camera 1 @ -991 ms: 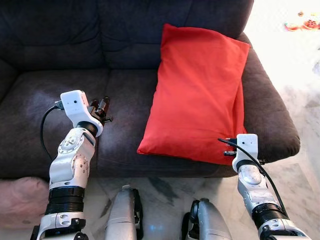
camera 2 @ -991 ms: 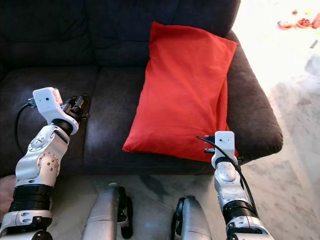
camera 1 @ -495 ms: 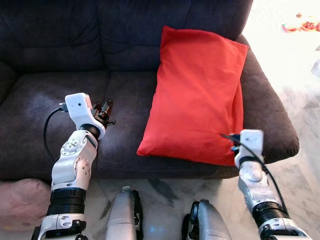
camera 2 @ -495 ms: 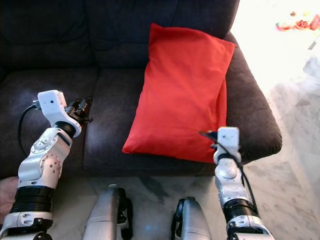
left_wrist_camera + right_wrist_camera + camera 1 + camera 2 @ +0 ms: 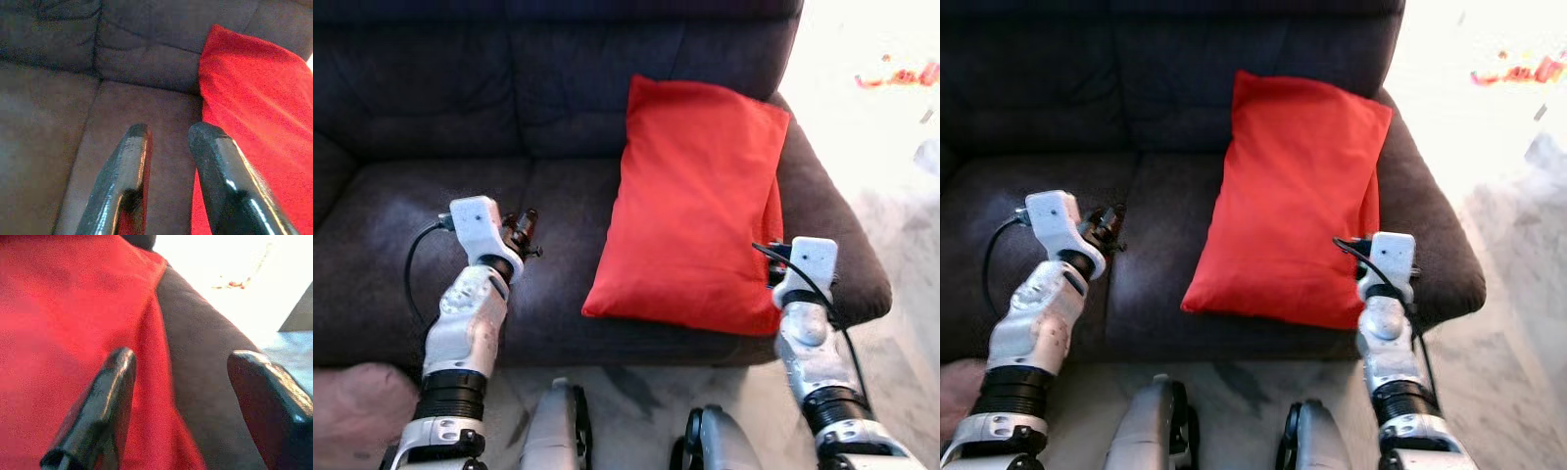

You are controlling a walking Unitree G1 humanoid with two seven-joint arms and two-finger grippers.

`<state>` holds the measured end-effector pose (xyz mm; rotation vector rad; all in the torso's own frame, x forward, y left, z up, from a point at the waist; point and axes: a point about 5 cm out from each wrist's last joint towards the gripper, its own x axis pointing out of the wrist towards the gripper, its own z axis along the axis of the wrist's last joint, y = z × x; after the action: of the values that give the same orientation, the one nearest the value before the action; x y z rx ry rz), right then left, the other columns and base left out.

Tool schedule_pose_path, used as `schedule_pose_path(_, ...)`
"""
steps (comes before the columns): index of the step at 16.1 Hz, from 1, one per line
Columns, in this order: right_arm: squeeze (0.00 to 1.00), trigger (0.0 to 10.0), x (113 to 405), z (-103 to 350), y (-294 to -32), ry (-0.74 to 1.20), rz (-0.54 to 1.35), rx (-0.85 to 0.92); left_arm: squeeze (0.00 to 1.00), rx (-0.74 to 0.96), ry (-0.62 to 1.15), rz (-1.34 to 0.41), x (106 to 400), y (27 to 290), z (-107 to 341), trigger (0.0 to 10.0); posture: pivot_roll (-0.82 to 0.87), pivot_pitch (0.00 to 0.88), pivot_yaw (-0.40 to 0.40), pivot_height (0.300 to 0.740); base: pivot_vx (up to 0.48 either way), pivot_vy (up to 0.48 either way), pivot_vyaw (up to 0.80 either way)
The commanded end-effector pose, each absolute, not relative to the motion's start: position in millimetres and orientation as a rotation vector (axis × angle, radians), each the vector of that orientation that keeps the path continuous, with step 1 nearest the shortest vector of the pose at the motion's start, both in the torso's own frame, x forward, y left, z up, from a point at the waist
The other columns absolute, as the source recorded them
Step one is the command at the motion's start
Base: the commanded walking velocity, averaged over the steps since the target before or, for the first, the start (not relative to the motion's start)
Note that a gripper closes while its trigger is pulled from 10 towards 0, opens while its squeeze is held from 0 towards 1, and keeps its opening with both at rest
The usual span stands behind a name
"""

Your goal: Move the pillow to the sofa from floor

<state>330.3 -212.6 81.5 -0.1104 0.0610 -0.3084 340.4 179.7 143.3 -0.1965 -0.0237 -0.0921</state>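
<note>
On the sofa point(image 5: 431, 206) the pillow point(image 5: 695, 206) rests, released; both tools, left point(image 5: 168, 132) and right point(image 5: 181, 360), gape empty; next, withdraw.

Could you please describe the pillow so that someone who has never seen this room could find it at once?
A dark sofa spans the view. On its seat, toward the robot's right end, the pillow lies with its top edge against the backrest. It is the one bright red thing on the dark upholstery, between the open left gripper and the open right gripper.
</note>
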Motion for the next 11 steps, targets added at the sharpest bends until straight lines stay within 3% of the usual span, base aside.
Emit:
schedule_pose_path(1,0.0,10.0,329.3,87.9,-210.9,0.003,-0.297,-0.073,0.0,-0.179,-0.009,-0.091,337.8,180.0,134.0,10.0,0.06,0.053,-0.001,0.657,0.0,0.0,0.0)
schedule_pose_path(6,0.0,10.0,310.9,60.4,-213.0,0.092,-0.288,-0.055,0.0,-0.029,0.077,-0.147,328.9,168.1,99.4,10.0,0.04,0.0,-0.003,0.657,0.0,0.0,0.0)
schedule_pose_path(11,0.0,10.0,277.5,2.0,-225.6,0.399,-0.37,0.074,0.0,0.009,0.27,-0.176,313.3,162.9,45.7,10.0,0.04,0.0,-0.009,0.657,0.0,0.0,0.0)
